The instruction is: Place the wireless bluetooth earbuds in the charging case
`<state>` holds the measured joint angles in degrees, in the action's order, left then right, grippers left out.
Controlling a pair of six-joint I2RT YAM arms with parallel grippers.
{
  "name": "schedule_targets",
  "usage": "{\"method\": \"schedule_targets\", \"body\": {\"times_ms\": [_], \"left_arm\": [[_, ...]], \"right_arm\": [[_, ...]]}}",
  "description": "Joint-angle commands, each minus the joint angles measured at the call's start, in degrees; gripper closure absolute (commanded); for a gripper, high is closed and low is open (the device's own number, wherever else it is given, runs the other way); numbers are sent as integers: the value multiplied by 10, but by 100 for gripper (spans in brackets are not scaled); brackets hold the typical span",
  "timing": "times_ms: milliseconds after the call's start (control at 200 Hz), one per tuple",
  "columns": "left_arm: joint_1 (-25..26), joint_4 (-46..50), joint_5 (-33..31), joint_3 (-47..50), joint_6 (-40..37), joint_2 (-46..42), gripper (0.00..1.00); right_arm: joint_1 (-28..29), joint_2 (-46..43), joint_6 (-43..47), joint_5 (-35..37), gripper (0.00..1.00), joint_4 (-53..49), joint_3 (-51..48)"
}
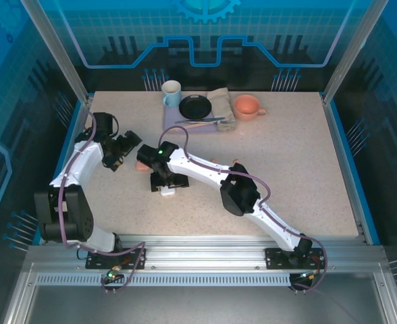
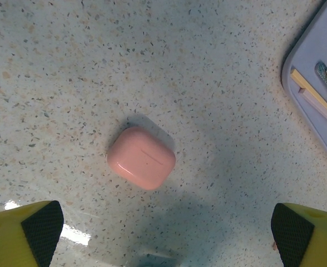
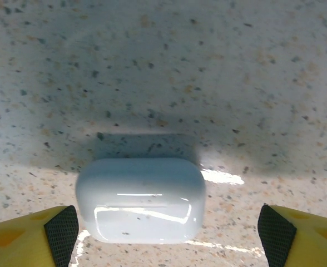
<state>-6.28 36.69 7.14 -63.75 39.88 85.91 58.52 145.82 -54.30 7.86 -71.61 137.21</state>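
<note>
okay, left tool (image 2: 163,236) hangs over the counter (image 1: 300,162), jaws spread wide and nothing in them, its yellow fingers (image 2: 38,231) down at the two lower corners of the left wrist view. just ahead of it lies the pink charging case (image 2: 141,157), lid shut, flat on the counter, apart from both fingers. the corner of a lavender tray (image 2: 313,105) sits off to the right there. over to the right tool (image 3: 163,233): it's low over the white charging case (image 3: 140,199), also shut, which sits between the fingertips (image 3: 60,231) with a gap on each side, so closing, not gripping yet. from the top camera the two cases lie near each other, left of centre, the white one nearer the arm bases. a couple of small pinkish bits (image 1: 215,160) lie just beyond the right forearm, too small for me to call them earbuds. white mug (image 1: 171,93), black plate (image 1: 195,106) and orange mug (image 1: 247,106) sit along the far edge.
</note>
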Motion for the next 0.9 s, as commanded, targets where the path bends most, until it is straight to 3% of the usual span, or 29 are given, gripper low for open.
{"method": "schedule_targets", "body": {"times_ms": [0, 230, 425, 770, 895], "left_arm": [[-7, -12, 17, 4, -9, 9, 1], [-8, -14, 13, 9, -8, 5, 1], [-8, -17, 14, 16, -5, 5, 1], [-7, -22, 17, 20, -2, 8, 1], [-7, -23, 18, 20, -2, 8, 1]], "right_arm": [[9, 27, 28, -18, 13, 3, 31], [7, 50, 24, -26, 15, 0, 39], [8, 55, 21, -21, 23, 0, 38], [13, 49, 5, -20, 24, -4, 28], [16, 45, 2, -26, 36, 3, 24]]}}
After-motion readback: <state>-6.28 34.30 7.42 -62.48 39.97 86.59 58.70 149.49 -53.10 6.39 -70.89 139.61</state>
